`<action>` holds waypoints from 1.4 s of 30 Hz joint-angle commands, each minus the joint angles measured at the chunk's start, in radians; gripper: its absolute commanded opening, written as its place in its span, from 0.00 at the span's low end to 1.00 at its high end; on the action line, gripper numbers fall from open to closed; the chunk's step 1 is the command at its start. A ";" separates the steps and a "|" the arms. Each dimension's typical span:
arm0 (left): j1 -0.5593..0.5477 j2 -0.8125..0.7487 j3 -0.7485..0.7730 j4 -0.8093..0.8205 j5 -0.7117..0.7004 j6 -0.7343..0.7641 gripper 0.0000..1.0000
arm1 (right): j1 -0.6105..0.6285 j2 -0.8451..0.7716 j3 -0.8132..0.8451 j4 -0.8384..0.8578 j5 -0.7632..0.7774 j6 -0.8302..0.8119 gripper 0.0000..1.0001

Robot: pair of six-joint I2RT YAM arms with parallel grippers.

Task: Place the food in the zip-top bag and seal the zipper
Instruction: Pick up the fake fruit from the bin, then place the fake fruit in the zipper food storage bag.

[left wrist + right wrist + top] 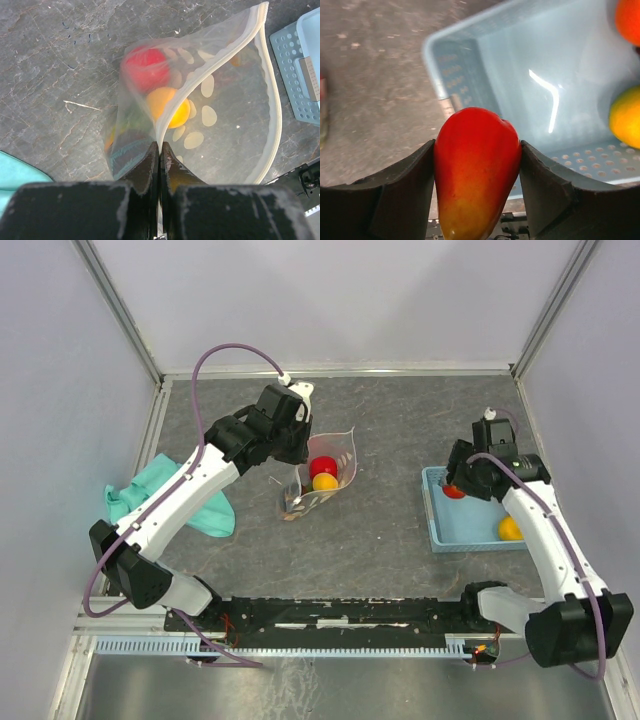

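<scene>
Here the left gripper (160,150) is pinched fully together on the zip-top bag (235,125), its two dark fingers meeting with only the thin plastic of the rim between them. It grips the bag at the whitish zipper (274,115), on the left side of the mouth. The mouth gapes wide to the right of the fingers, and the strip curves round the opening. The bag sits about the middle of the table (400,420), just right of the left arm's wrist. Inside it a red round fruit (145,67) lies on the far side and an orange-yellow fruit (167,107) touches it on the near side. Darker pieces, blurred by the plastic, lie close to the fingers; their kind cannot be told.

The right gripper (477,145) is open part-way, just as wide as the red-and-yellow fruit (477,175) clamped between its fingers. Both fingers press the fruit's sides, with its red rounded end pointing away from the wrist and its yellow end toward it. Seen from above, this gripper hangs over the far left corner of the blue basket (470,525), which stands at the right of the table, well apart from the bag. In the basket a yellow fruit (511,528) rests near the right wall, and the wrist view shows an orange-red piece (627,20) at the edge of the frame. A teal cloth (212,513) lies crumpled at the left, partly under the left arm.
</scene>
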State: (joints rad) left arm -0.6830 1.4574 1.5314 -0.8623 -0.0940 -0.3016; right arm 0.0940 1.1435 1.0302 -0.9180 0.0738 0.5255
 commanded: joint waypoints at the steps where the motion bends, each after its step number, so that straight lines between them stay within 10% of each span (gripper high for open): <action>1: -0.004 -0.005 0.038 0.029 0.020 0.032 0.03 | 0.095 -0.051 0.111 0.038 -0.012 -0.001 0.53; 22: -0.006 -0.005 0.042 0.040 0.047 0.024 0.03 | 0.658 0.087 0.319 0.493 -0.074 -0.161 0.55; 42: -0.005 -0.025 0.026 0.040 0.056 0.015 0.03 | 0.719 0.293 0.195 0.748 0.008 -0.326 0.59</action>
State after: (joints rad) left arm -0.6830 1.4578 1.5322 -0.8612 -0.0666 -0.3019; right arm 0.8097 1.4200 1.2453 -0.2596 0.0143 0.2401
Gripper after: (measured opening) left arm 0.043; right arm 0.682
